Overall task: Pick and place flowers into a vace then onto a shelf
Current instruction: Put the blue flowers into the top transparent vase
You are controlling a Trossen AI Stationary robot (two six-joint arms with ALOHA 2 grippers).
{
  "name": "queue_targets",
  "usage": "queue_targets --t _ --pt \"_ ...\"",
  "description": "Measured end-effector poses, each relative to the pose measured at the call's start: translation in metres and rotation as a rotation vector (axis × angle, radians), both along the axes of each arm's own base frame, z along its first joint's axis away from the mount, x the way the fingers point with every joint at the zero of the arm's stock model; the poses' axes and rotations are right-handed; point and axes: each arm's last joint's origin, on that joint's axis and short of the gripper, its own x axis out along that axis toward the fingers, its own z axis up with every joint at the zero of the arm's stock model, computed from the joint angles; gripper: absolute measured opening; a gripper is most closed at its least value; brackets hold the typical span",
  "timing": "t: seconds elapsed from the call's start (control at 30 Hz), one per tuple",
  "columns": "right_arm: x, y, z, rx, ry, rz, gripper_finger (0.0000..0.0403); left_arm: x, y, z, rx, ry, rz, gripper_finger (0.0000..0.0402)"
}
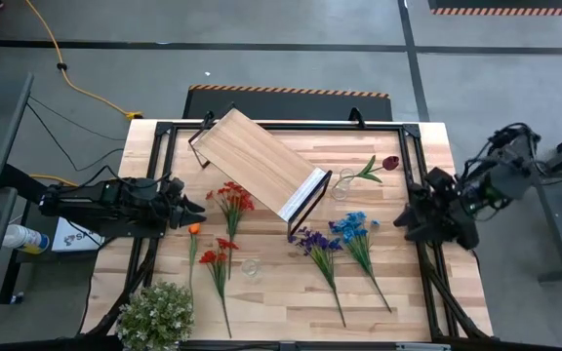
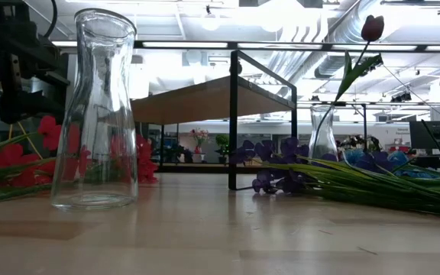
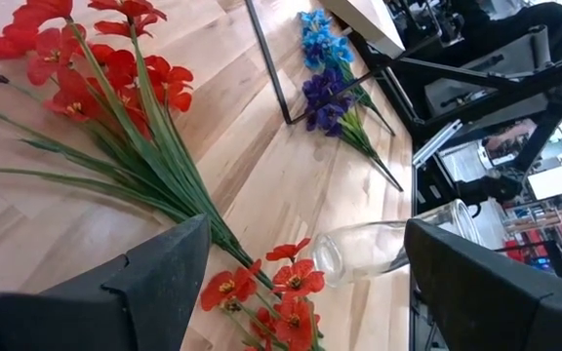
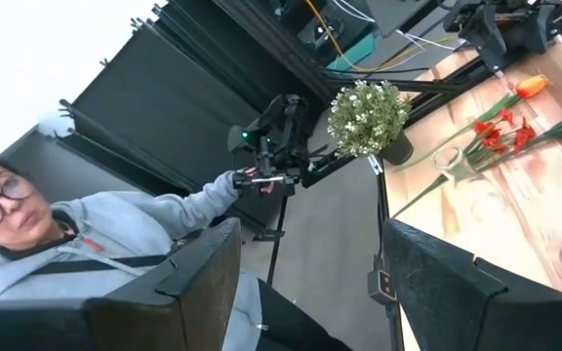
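The shelf (image 1: 261, 161) stands slantwise on the table's far middle. Flat on the wood lie red sprigs (image 1: 232, 200) (image 3: 115, 78), more red ones (image 1: 218, 258), an orange one (image 1: 194, 230), purple (image 1: 315, 242) and blue (image 1: 354, 226). A dark red bloom (image 1: 390, 163) (image 2: 372, 28) stands with its stem in a small glass vase (image 1: 341, 185) (image 2: 323, 134). An empty glass vase (image 1: 251, 268) (image 2: 98, 114) stands upright near the front. My left gripper (image 1: 188, 207) (image 3: 301, 263) is open at the table's left, beside the red sprigs. My right gripper (image 1: 403, 216) (image 4: 310, 234) is open at the right edge.
A bushy pale plant (image 1: 156, 314) (image 4: 367, 117) sits at the near left corner. Black frame bars (image 1: 164, 156) run along the table's edges. A person in a grey top (image 4: 66, 244) shows beyond the table in the right wrist view. Bare wood lies between vase and purple sprigs.
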Motion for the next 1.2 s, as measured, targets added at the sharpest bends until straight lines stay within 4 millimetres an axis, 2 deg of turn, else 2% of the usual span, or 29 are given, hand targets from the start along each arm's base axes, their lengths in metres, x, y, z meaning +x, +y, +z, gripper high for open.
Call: queue_targets --t 0.33,0.53,1.0,1.2 --pt "-0.003 0.044 -0.015 -0.054 0.062 -0.074 0.0240 -0.001 -0.001 -0.001 -0.009 0.013 -0.023 0.0376" --pt "-0.002 0.059 -0.030 -0.073 0.154 -0.130 0.0240 -0.001 -0.001 -0.003 -0.009 0.035 -0.023 0.0376" --pt "0.004 0.064 -0.056 -0.089 0.398 -0.158 0.0240 -0.001 -0.001 -0.003 -0.009 0.035 -0.023 0.0376" --pt "0.011 0.056 -0.082 -0.094 0.598 -0.193 0.0240 -0.002 -0.001 -0.003 -0.008 0.036 -0.023 0.0376"
